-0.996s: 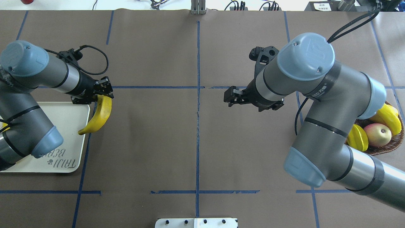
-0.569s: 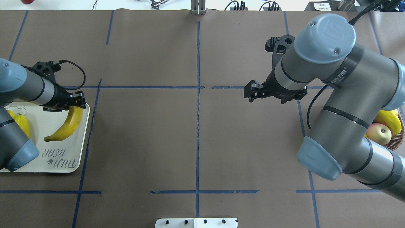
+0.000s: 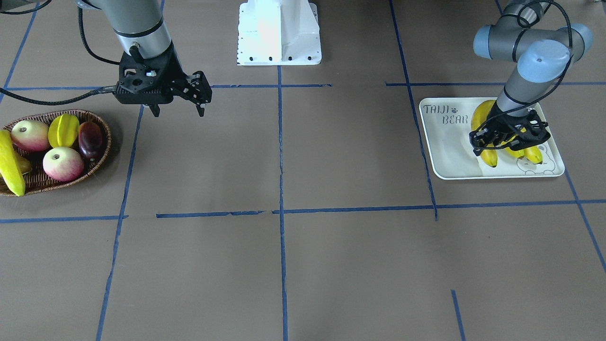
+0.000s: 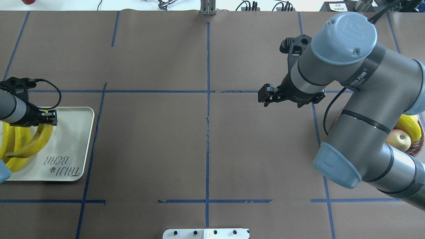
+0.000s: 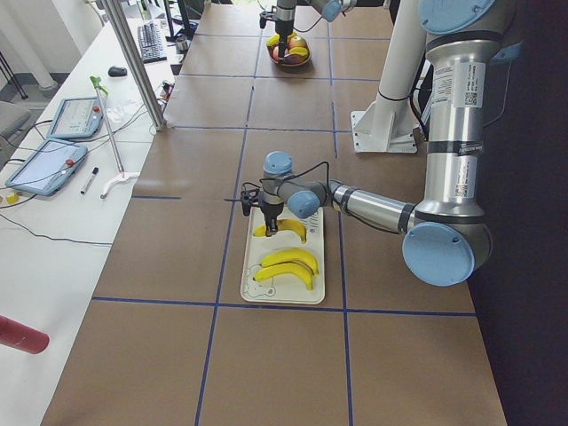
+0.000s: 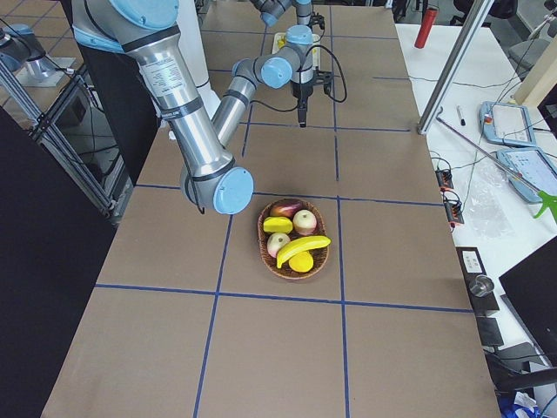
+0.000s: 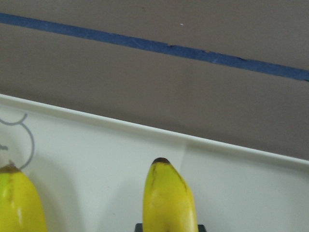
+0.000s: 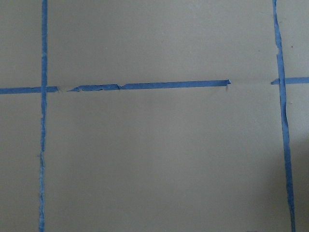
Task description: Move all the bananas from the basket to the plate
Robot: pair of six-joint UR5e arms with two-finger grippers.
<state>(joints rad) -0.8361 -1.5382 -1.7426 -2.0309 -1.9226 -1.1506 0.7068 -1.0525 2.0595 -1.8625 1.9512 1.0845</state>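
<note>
My left gripper (image 4: 49, 118) is shut on one end of a yellow banana (image 4: 37, 142) low over the cream plate (image 4: 74, 132). In the left wrist view that banana's (image 7: 169, 203) dark tip points at the plate's rim (image 7: 231, 147). Two more bananas (image 5: 287, 258) (image 5: 284, 274) lie side by side on the plate beside it. One banana (image 3: 9, 163) lies along the outer edge of the brown wicker basket (image 3: 97, 158). My right gripper (image 3: 178, 112) hangs open and empty above bare table, a short way from the basket.
The basket also holds two apples (image 3: 63, 163), a yellow-green star fruit (image 3: 64, 130) and a dark purple fruit (image 3: 91, 137). The robot's white base (image 3: 279, 33) stands at the table's edge. Blue tape lines cross the brown table.
My left arm has carried the banana leftward from beside the plate to over it, next to the two lying there. My right arm has drawn back to the right and then held still.
</note>
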